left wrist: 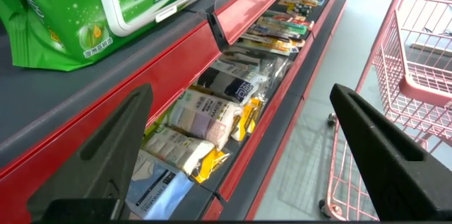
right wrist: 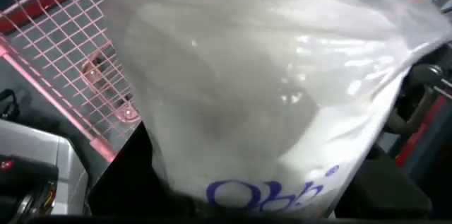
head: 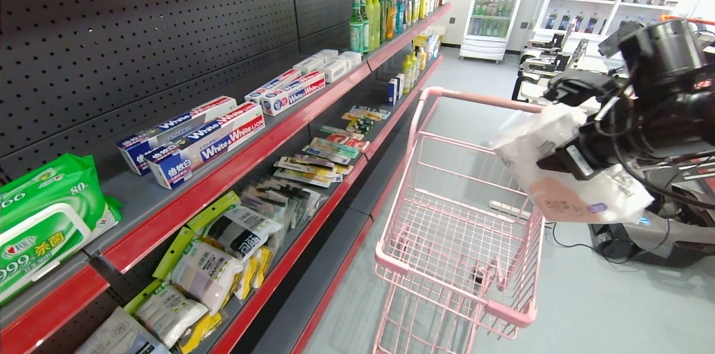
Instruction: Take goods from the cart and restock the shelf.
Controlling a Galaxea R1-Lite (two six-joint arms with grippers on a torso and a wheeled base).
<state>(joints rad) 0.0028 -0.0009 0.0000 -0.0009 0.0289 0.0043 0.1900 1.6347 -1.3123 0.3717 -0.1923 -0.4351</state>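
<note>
Pink wire cart [head: 458, 220] stands in the aisle between the right arm and the red-edged shelf [head: 234, 175], its handle end turned away from the camera. Right gripper [head: 561, 163] is clamped on a white plastic pack [head: 581, 197], a soft bag with faint pink and blue print, held in the air over the cart's right rim. Any path from the pack to the shelf crosses the cart's basket. On the top tier lie a green wet wipes pack [head: 44, 220] at the near end, then toothpaste boxes [head: 195, 136] in rows, then upright bottles [head: 380, 13] farther along. The tier below holds soft packets [head: 212, 264] lying loosely against one another, with flat carded items beyond them. Glass-door coolers [head: 494, 2] stand at the far end of the aisle. The right wrist view adds the pack's underside [right wrist: 268, 97] pressed between dark fingers [right wrist: 120, 174], with cart mesh [right wrist: 56, 47] behind it. The left wrist view adds the left gripper [left wrist: 240, 157], fingers [left wrist: 106, 153] spread wide apart and holding nothing, close to the shelf's near end, about level with the top tier and above the lower tier's packets [left wrist: 205, 121]; the cart's side [left wrist: 417, 47] shows beyond it.
</note>
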